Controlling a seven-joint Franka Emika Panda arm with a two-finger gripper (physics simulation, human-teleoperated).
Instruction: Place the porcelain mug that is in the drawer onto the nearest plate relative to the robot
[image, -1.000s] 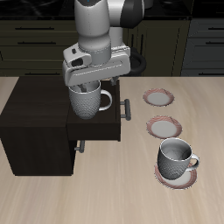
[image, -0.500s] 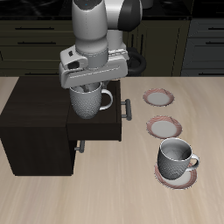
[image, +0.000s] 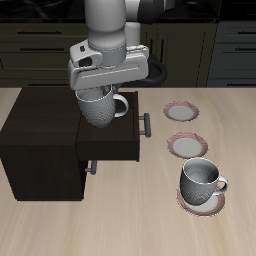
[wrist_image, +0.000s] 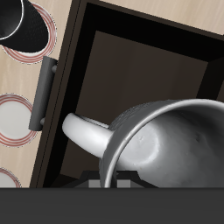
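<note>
My gripper (image: 98, 91) is shut on the rim of the porcelain mug (image: 100, 111) and holds it just above the open dark drawer (image: 110, 146), handle toward the plates. In the wrist view the mug (wrist_image: 166, 140) fills the frame under the gripper (wrist_image: 115, 182), over the drawer's dark inside (wrist_image: 131, 74). The plate nearest the robot (image: 181, 111) lies bare beside the drawer's grey bar handle (image: 146, 123), and it shows at the edge of the wrist view (wrist_image: 4, 179).
A second bare plate (image: 186, 145) lies nearer the table's front edge. A third plate (image: 203, 203) beyond it bears the other mug (image: 201, 180). The low dark cabinet (image: 40, 140) stands beside the drawer.
The gripper has risen with the mug, lifting it from inside the drawer to just above it. Nothing else has moved.
</note>
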